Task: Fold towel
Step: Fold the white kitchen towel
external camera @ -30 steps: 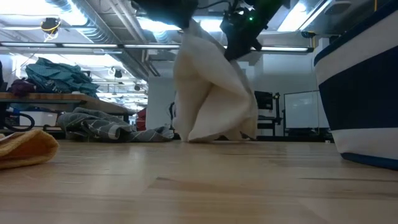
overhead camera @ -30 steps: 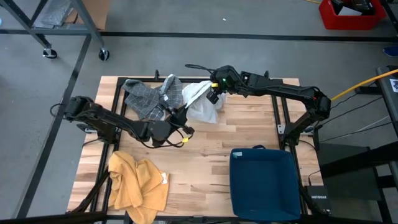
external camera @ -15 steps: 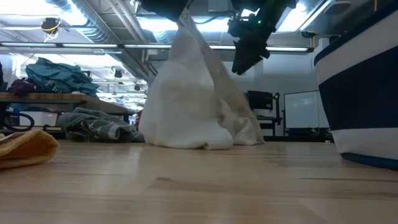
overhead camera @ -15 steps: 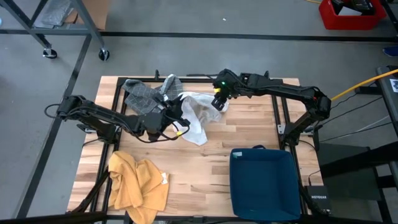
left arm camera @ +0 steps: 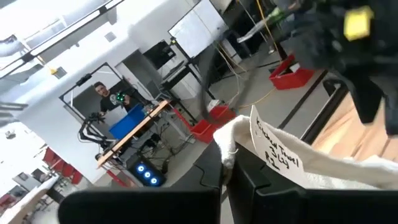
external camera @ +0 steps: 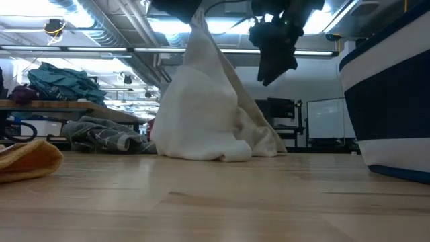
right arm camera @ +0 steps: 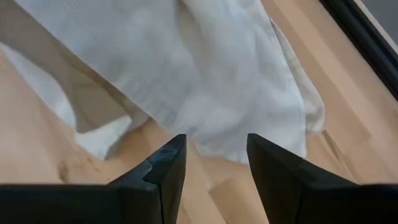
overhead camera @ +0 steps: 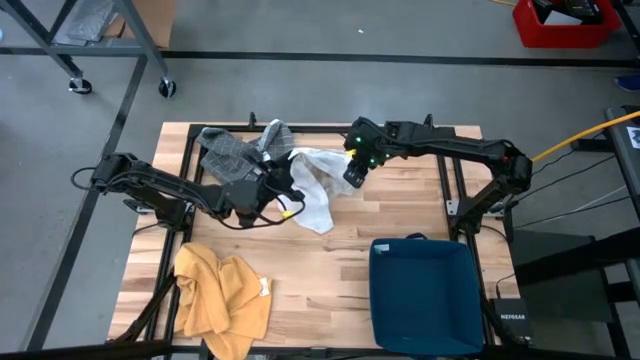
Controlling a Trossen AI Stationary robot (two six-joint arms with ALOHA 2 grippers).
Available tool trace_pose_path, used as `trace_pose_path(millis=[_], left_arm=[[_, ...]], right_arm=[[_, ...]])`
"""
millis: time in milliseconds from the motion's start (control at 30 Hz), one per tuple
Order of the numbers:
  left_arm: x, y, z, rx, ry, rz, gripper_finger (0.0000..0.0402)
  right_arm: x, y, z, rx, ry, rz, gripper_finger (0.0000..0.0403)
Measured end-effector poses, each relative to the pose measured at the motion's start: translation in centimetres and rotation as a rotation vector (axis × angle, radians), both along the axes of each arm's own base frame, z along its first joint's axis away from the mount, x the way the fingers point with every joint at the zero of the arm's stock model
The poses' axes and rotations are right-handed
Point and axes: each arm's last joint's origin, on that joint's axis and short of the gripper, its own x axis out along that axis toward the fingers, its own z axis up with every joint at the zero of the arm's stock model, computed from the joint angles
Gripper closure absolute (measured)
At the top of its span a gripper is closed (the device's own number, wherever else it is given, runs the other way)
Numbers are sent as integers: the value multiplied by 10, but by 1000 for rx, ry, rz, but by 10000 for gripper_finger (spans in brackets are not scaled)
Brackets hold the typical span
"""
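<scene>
Bare table (overhead camera: pixel 390 215) between white towel (overhead camera: pixel 318 185) and blue bin (overhead camera: pixel 425 295)

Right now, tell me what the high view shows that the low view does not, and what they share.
Only the high view: the right arm's whole reach, the left tool shut on the white towel, and the full blue bin.

Only the low view: the towel hanging tent-like from its pinched top, and the room behind the table.

Both: the towel, the open right tool empty above it, the yellow cloth and the grey cloth.
</scene>
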Motion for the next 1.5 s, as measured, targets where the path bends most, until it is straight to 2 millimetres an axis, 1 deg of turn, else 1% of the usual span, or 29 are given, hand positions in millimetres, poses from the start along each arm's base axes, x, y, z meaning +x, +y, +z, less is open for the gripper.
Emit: trace_pose_path(millis=[133, 233, 400, 500, 600, 767, 900, 1000, 1100, 1267, 1500], left_arm=[[-7, 1, 12, 4, -45, 2, 401], [-14, 3, 20, 8, -55, 4, 401], [-25, 3, 32, 6, -88, -1, 401], [-30, 3, 36, 12, -89, -1, 401], [-33, 4, 39, 11, -96, -1, 401], [-34, 5, 40, 24, -74, 2, 401], [-34, 5, 40, 29, -66, 3, 401], [-34, 5, 39, 29, -64, 3, 401], [-34, 5, 40, 29, -66, 3, 401], [-34, 5, 40, 29, -66, 3, 401], [-34, 5, 40, 29, -66, 3, 401]], right_arm=[[-1, 9, -16, -37, 58, 13, 228], [-3, 13, -27, -106, 113, 28, 228], [-5, 12, -37, -219, 160, 50, 228], [-4, 11, -42, -233, 148, 60, 228], [-5, 13, -48, -208, 146, 84, 228], [-8, 16, -58, -148, 152, 124, 228], [-11, 17, -68, -148, 167, 148, 228], [-11, 16, -75, -181, 163, 161, 228], [-11, 15, -80, -256, 165, 180, 228], [-11, 12, -80, -374, 209, 197, 228], [-11, 13, -81, -322, 192, 235, 228]])
